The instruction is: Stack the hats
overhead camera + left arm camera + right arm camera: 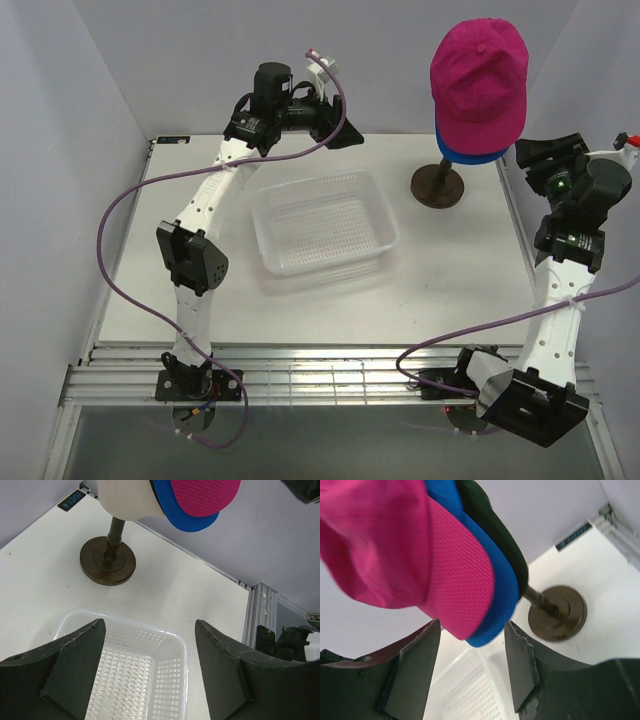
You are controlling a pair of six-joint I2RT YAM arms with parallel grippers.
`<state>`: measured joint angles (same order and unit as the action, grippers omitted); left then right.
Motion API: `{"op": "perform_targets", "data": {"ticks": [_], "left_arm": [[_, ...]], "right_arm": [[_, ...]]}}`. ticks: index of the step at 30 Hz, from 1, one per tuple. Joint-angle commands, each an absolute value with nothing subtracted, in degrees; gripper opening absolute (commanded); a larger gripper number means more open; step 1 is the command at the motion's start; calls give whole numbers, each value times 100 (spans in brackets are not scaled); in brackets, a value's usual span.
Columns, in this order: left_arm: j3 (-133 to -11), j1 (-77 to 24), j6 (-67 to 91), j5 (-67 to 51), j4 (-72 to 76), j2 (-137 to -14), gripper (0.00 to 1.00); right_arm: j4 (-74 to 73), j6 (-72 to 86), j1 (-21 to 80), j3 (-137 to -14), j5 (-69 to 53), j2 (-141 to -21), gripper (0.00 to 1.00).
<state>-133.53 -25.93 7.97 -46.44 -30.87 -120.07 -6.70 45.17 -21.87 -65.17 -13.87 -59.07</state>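
With left fingers [75, 660] and right fingers [415, 665] both spread and empty, the right pair could snag the brim of the pink hat [370, 545] and pull it off.

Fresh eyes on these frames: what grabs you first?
The magenta cap tops a stack at the table's far right, with a blue cap and a dark cap beneath it, all raised on a brown stand. Next comes the clear tray mid-table, then the right tool, open close by the brims.
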Motion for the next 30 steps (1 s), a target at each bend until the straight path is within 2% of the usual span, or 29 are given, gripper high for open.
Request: {"op": "perform_targets", "data": {"ticks": [1,5,14,25,30], "left_arm": [[-13289,-2566,800,-4746,-3050,-11461,83],[-13219,-2566,800,-4737,-3041,-11426,83],[-13087,-2558,747,-4772,-3094,-11399,82],[-12981,-2558,712,-4755,-3252,-11391,82],[-13148,-2558,607,-4694,-3427,-11513,82]], "right_arm": [[-581,3841,-2215,-6987,-1169,-6133,58],[165,4138,-2259,-6830,-1371,-6319,53],[2377,4825,-2329,-5969,-1634,-6363,53],[6105,6072,-3084,-4230,-2970,-6591,57],[7390,6574,-3313,-4315,-3742,-7188,61]]}}
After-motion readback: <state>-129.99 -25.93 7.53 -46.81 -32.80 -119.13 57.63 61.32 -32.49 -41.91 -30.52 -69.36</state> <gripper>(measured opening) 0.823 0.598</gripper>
